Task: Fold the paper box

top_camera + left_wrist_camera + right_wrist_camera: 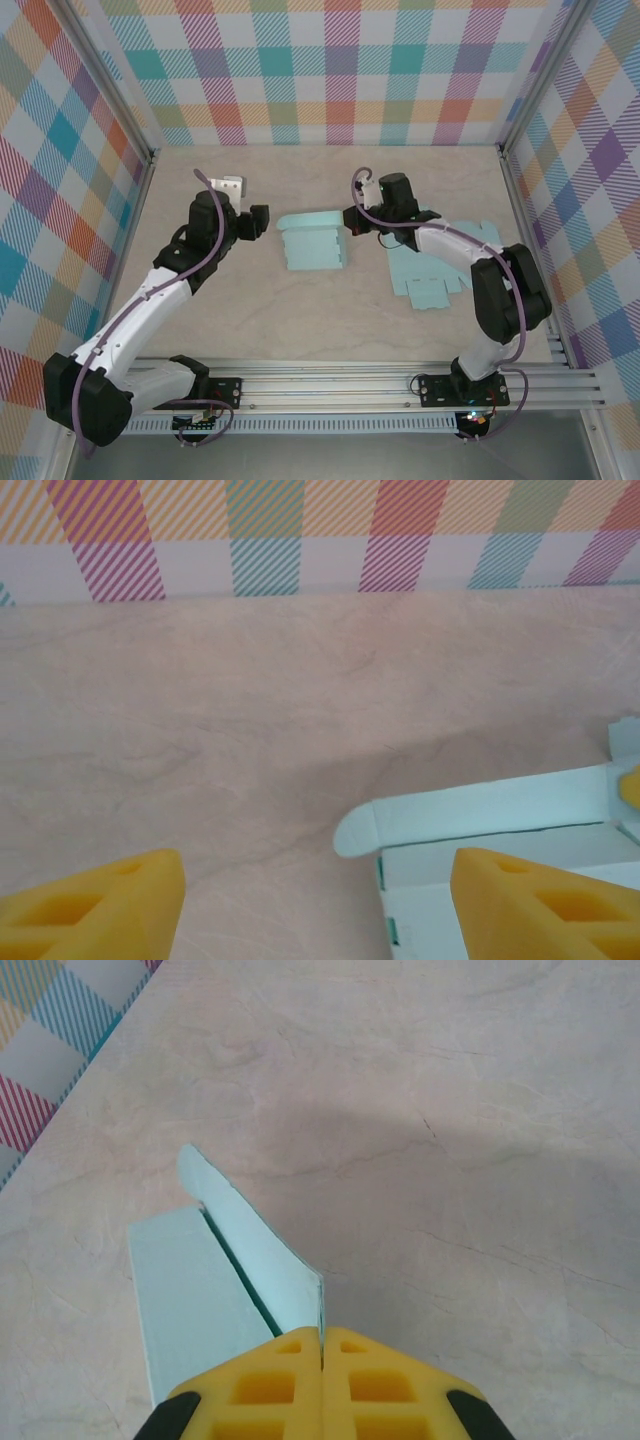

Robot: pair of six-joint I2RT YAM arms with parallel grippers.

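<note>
Right wrist: right gripper [322,1345] pinches a flap of the pale-teal paper box [190,1300]. Looks light and flimsy, so grab edges. Left gripper [315,872] gapes empty.

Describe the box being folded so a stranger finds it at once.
On the marbled table, look near the centre. The pale blue box there is partly folded up, with the right gripper pinching its flap, unlike the flat blank lying further right.
</note>
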